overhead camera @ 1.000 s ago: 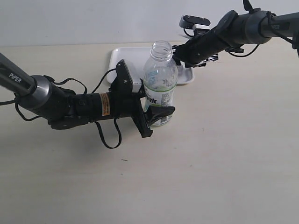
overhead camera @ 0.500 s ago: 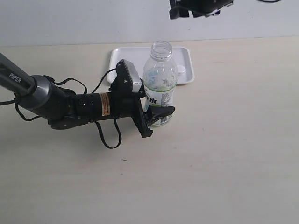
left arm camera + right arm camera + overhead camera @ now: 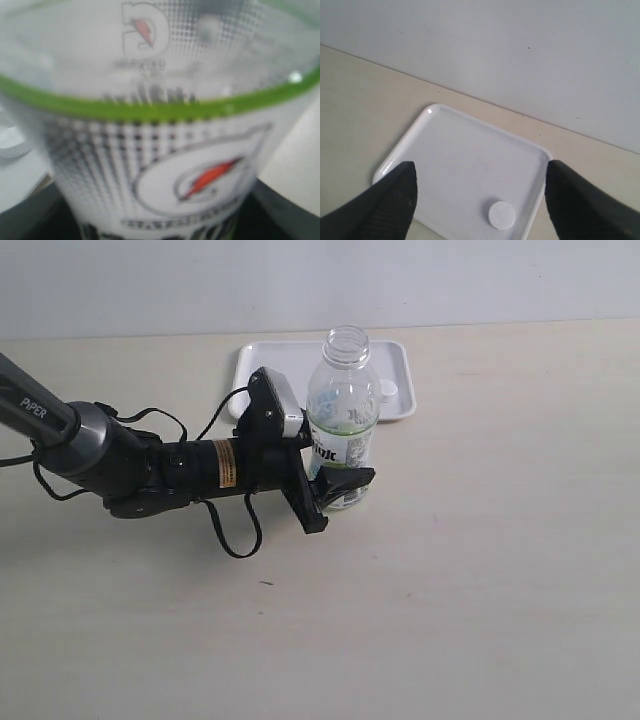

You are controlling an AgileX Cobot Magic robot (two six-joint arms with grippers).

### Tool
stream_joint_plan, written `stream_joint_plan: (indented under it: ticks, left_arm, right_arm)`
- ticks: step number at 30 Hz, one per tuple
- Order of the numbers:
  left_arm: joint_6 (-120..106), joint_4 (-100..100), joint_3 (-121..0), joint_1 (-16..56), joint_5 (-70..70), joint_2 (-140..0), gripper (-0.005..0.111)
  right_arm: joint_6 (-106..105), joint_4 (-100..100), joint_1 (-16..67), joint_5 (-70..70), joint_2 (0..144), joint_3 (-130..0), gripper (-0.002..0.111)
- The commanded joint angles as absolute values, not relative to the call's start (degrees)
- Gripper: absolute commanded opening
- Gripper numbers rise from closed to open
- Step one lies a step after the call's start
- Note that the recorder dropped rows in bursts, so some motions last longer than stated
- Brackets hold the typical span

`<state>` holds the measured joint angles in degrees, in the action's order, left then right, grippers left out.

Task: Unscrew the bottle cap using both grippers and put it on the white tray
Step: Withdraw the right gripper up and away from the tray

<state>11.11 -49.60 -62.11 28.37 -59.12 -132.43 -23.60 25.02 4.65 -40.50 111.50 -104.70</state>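
The clear bottle (image 3: 343, 420) stands upright on the table with its neck open and no cap on it. My left gripper (image 3: 325, 465) is open around the bottle's lower body, one black finger (image 3: 345, 480) wrapping its front. In the left wrist view the bottle's label (image 3: 160, 125) fills the picture, blurred. The white bottle cap (image 3: 389, 390) lies flat on the white tray (image 3: 270, 365) behind the bottle, near the tray's right edge. My right gripper (image 3: 480, 170) hangs open high above the tray (image 3: 435, 110), the cap (image 3: 501, 215) below, nothing between its fingers (image 3: 390, 200).
The left arm with its cable loop (image 3: 235, 530) lies low across the table's left side. A pale wall (image 3: 520, 50) rises behind the tray. The right arm is outside the exterior view.
The right arm has risen from over the tray and left the exterior view. The cap stays on the tray. The left gripper and bottle have not moved.
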Motion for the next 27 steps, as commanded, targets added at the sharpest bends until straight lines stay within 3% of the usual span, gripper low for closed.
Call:
stream_joint_plan:
  ticks: [1, 11, 27]
  left_arm:
    - [11.0, -48.0, -62.0, 28.6, -59.0, -131.6, 0.071]
    - [11.0, -49.1, -62.0, 28.5, -59.0, -131.1, 0.091]
    - [18.0, -59.4, -62.0, 24.0, -60.5, -130.5, 0.091]
  right_arm:
    - [-22.5, 24.9, 4.6, -40.8, 110.7, -105.0, 0.069]
    - [-22.5, 24.9, 4.6, -42.5, 110.7, -105.0, 0.069]
    - [-20.8, 24.8, 4.6, -45.8, 110.6, -105.0, 0.069]
